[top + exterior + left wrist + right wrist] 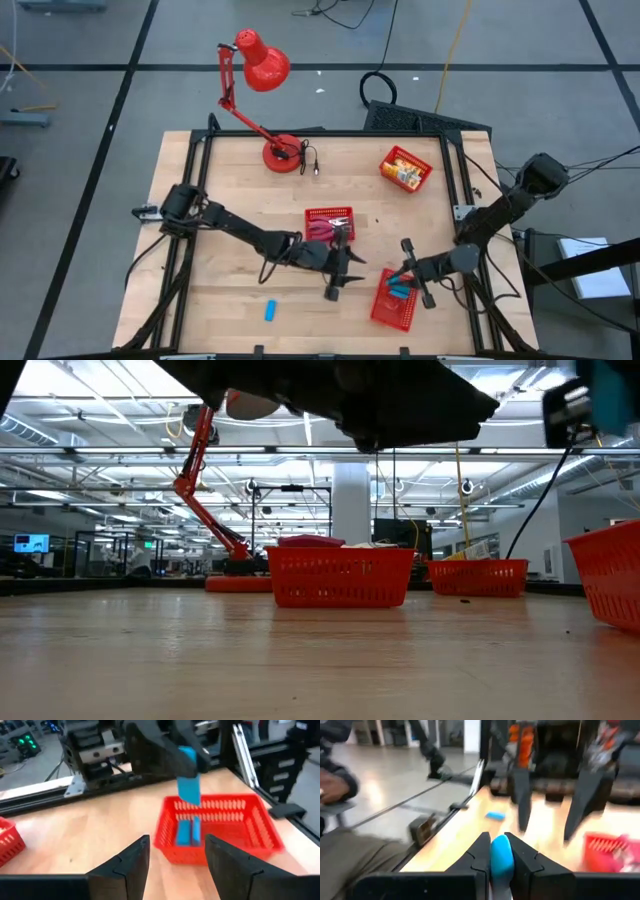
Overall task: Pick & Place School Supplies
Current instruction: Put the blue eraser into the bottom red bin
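A red mesh basket [392, 303] near the front right holds blue blocks [188, 832]. My right gripper [403, 272] hangs just over it, shut on another blue block [189, 787]. My left gripper [339, 278] stands open a little to the basket's left, facing it, with nothing between its fingers [135, 860]. One more blue block [270, 311] lies flat on the table near the front edge. The middle basket [329, 222] holds red-handled tools. The far-right basket [405, 167] holds yellow packets. My right gripper pinches the blue block between its two fingers [481, 851], one on each flat side. It has the block by its upper end [187, 756], coming about level from the table's right side. The block hangs upright below the fingers, clear above the basket.
A red desk lamp [262, 62] stands on its base [283, 153] at the table's far side, with its cord beside it. Black frame rails run along the table's edges [462, 180]. Bare wood lies at the front left.
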Motion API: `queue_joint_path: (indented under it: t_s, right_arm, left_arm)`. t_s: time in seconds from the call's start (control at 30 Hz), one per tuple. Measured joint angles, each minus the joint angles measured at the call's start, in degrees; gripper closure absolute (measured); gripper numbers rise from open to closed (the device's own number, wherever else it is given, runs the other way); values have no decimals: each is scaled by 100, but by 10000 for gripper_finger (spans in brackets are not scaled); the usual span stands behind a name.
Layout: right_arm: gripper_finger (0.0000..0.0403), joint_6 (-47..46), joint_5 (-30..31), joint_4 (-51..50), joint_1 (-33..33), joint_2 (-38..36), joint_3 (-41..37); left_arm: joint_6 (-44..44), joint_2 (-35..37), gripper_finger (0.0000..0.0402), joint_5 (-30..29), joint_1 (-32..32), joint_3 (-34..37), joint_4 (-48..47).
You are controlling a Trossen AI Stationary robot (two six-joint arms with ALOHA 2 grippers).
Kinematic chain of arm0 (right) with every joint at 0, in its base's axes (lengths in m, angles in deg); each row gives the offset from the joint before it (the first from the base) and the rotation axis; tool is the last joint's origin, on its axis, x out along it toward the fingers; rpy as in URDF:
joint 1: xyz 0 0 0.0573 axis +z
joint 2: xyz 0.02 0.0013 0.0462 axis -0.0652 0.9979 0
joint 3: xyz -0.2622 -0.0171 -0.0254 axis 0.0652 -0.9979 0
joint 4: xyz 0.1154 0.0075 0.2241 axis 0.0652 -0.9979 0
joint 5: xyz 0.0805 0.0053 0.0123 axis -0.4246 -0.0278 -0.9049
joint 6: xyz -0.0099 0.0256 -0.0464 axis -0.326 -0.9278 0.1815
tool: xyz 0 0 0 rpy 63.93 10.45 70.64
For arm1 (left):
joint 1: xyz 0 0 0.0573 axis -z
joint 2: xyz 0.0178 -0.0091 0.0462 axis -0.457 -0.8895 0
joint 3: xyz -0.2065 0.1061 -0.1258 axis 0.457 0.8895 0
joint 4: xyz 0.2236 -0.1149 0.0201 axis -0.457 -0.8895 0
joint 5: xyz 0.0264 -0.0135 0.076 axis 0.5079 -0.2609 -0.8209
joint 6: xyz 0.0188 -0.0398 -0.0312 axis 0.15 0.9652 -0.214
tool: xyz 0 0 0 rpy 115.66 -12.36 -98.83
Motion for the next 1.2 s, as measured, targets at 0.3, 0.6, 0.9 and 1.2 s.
queue_joint_path:
  t_s: [0.3, 0.6, 0.9, 1.2]
  right_arm:
    - [377, -1405, -225, -614, 584, 240, 18]
    - [377, -2139, -697, -906, 376, 1554, 462]
    - [243, -2197, -802, -687, 430, 1926, 498]
    - [148, -1578, -799, -730, 472, 1780, 795]
  left_arm:
    - [-85, 172, 241, -650, 439, 1, -645]
    - [-13, 617, 247, -1413, 625, 0, -1269]
    - [224, 824, 247, -2060, 820, -3, -1921]
    - [589, 970, 247, -2961, 1134, -4, -2702]
